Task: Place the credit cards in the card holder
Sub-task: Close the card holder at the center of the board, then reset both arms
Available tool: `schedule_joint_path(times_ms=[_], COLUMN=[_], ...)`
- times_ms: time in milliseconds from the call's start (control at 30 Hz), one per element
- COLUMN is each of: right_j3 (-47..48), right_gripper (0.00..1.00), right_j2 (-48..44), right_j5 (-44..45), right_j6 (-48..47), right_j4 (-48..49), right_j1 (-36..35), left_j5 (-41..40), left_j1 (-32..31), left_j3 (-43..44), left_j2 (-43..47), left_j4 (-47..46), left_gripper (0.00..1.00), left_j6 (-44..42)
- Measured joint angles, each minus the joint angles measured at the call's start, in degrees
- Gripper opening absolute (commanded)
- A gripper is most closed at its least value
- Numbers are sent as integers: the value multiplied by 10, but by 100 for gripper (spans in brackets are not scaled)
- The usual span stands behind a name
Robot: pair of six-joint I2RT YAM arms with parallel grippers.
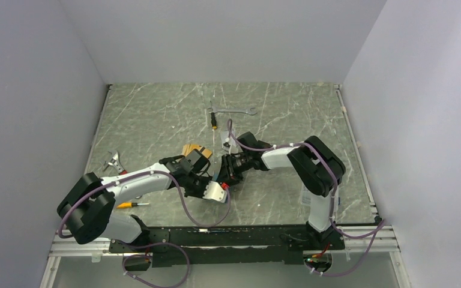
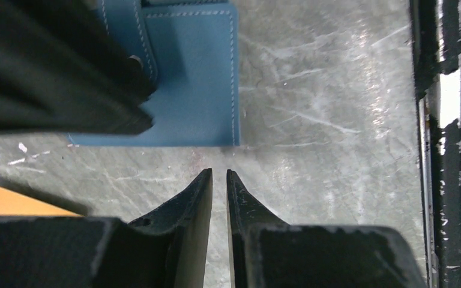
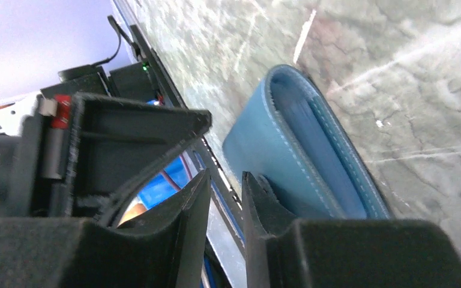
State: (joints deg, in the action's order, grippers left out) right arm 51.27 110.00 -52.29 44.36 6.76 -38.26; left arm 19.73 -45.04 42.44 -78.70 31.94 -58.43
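**Listener:** Where is the card holder?

**Operator:** The card holder (image 2: pixel 192 78) lies flat near the middle of the table (image 1: pixel 156 114), between my two arms. It is a teal wallet with pale stitching, folded shut, with its snap tab (image 2: pixel 129 36) laid across the cover. Side-on from the right wrist, the covers gape slightly and darker blue lining shows inside.

**Listener:** And the pincers?

**Operator:** My right gripper (image 3: pixel 225 180) sits at the holder's edge. One finger is right beside the cover, though I cannot tell whether it touches. Its fingers stand a thin slit apart with nothing between them. My left gripper (image 2: pixel 218 174) hovers just short of the holder's near edge, its tips also narrowly parted and empty.

**Listener:** The cards?

**Operator:** The orange credit cards (image 1: pixel 193 148) lie just beyond my left wrist, near the holder but apart from it. I can't make out any dark ones. A wrench (image 1: pixel 233 111) lies well behind everything.

**Listener:** How will these things handle?

**Operator:** I judge the holder to be light, soft and floppy. It will likely skid on this smooth surface if I push it. I would pin one cover down with one gripper and take the other cover by its free edge, away from the fold. The cards look thin, stiff and slick, and they lie flush with the table. I would tip up a short edge and pinch there.
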Motion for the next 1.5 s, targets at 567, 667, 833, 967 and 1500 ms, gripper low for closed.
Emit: schedule_joint_path(times_ms=[567,667,833,967,1500], right_j3=[36,15,-4,-4,-191], right_gripper=[25,46,77,89,100], right_j2=[-120,-129,-171,-214,-629], right_j5=[117,146,182,223,827], right_j6=[-19,-24,-41,-61,-136], right_j4=[-197,-222,-269,-288,-171], right_j1=[3,3,11,22,161], left_j5=[4,8,31,52,98], left_j1=[-57,-50,10,87,503], left_j3=[0,1,36,75,71], left_j2=[5,14,26,42,98], left_j4=[-13,-9,19,35,-111], left_gripper=[20,25,45,99,99], left_j6=[2,10,34,58,294])
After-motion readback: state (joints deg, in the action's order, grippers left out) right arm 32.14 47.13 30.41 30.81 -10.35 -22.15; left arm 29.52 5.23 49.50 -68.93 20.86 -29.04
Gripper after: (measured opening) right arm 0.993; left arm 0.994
